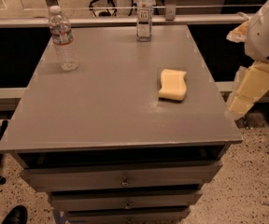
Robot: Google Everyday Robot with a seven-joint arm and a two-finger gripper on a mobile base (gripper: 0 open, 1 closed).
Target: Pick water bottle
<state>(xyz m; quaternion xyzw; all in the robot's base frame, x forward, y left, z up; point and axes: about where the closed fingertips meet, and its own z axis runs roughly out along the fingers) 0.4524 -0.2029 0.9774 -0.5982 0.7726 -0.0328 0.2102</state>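
The water bottle [62, 38] stands upright at the far left of the grey cabinet top [111, 101]. It is clear and ribbed, with a white cap and a narrow reddish-blue label band. My gripper [246, 94] hangs off the right edge of the cabinet, pointing down, far from the bottle. It holds nothing that I can see.
A smoother bottle with a large white-and-dark label [144, 14] stands at the far edge, middle. A yellow sponge [173, 84] lies right of centre. Drawers [123, 178] are below the front edge. A rail and window run behind the cabinet.
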